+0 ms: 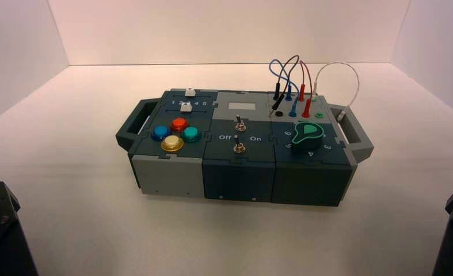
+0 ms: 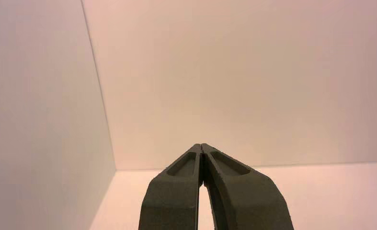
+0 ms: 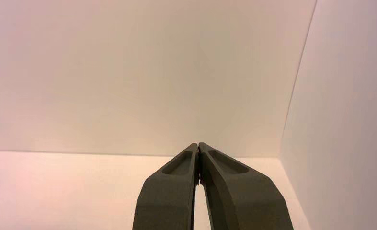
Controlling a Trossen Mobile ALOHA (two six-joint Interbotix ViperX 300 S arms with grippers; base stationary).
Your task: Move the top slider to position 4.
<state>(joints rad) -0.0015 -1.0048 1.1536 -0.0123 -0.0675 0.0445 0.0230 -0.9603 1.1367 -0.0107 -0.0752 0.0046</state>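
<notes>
Box (image 1: pixel 241 155) at centre of the white table, both arms parked at the near corners — the left gripper (image 2: pixel 202 148) and the right gripper (image 3: pixel 198 146) each with fingertips pressed together, holding nothing, and each wrist camera facing only bare wall. On the box's far left corner sits the top slider (image 1: pixel 190 92), its white knob on a dark teal track that runs side to side, parallel to the box's long edge; a twin white knob (image 1: pixel 185 107) lies just nearer, beside a printed number row where position 4 (image 1: pixel 197 103) reads faintly. The slider lies ahead of the left arm and well across from the right, so the left looks the better placed. Judged from here, the approach must pass over the coloured pushbuttons (image 1: pixel 172 135) and the twin knob — open room lies above and behind the box.
</notes>
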